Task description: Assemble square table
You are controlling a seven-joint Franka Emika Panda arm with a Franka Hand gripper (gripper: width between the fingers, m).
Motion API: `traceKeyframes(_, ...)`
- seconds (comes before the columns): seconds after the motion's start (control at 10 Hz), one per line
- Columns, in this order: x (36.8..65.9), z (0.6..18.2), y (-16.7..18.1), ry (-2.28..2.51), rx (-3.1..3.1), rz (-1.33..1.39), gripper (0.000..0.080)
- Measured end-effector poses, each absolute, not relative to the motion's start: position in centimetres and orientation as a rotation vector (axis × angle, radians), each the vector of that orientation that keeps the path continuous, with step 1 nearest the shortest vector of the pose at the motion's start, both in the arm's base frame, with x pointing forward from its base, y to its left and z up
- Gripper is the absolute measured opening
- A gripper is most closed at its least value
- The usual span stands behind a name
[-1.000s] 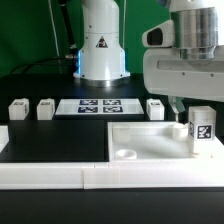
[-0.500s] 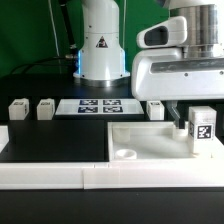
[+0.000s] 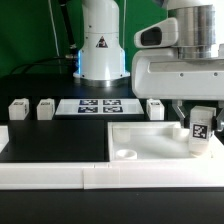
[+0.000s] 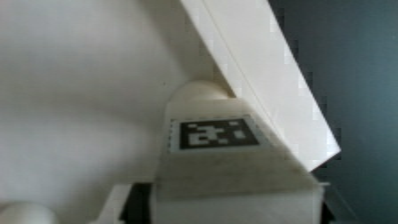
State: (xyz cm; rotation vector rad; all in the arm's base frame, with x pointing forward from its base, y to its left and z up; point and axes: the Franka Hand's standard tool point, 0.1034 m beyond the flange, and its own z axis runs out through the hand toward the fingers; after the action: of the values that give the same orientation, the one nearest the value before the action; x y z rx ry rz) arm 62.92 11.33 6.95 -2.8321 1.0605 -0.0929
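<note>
The tipped leg (image 3: 201,131) on the slab's (image 3: 150,137) right side is held by the claw (image 3: 199,107), which has just closed on it.

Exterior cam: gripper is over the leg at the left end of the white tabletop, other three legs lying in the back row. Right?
Not quite. In the exterior view, the leg under the gripper stands at the right end of the white tabletop, not the left. The rest holds: the other three legs lie in the back row.
</note>
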Motion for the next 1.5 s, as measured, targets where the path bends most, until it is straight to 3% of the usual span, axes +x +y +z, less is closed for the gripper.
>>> traceKeyframes(0.5,62.81,6.75,10.95,1.928,-2.256,0.018,0.0291)
traceKeyframes(0.7,62.7,6.7,10.91,1.988,-2.187,0.009,0.0291)
traceKeyframes(1.0,62.38,6.72,11.53,1.581,-2.54,-0.025,0.0622)
traceKeyframes(1.4,62.38,6.61,11.32,1.27,-2.716,-0.053,0.0648)
traceKeyframes(1.5,62.5,6.66,11.47,1.0,-2.842,-0.093,0.0649)
